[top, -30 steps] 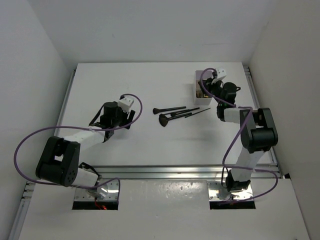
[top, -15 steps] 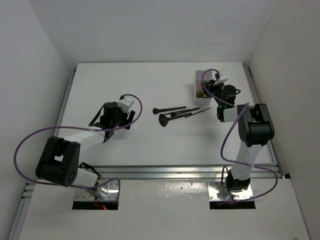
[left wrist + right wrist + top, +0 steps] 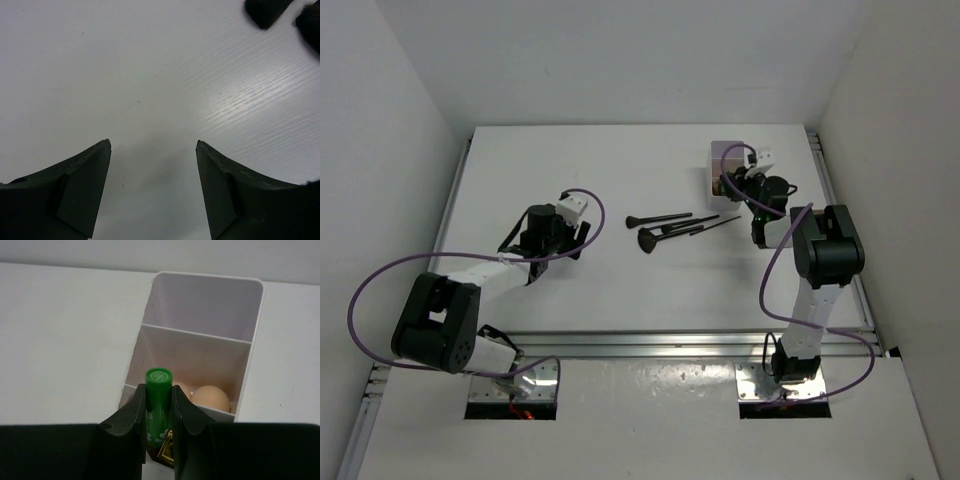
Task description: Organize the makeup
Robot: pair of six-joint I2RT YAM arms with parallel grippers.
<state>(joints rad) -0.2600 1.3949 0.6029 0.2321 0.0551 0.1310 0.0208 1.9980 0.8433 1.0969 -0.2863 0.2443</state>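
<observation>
My right gripper (image 3: 159, 396) is clamped on an upright green tube (image 3: 158, 385) at the near end of the white compartment box (image 3: 206, 295). Its cap carries a ring of embossed print too small for me to read, and white flower shapes show lower on its side. Two peach sponges (image 3: 210, 398) sit in the middle compartment. My left gripper (image 3: 152, 146) hangs open just over the table (image 3: 125, 75), with the black brushes (image 3: 670, 223) lying loose between the two arms
</observation>
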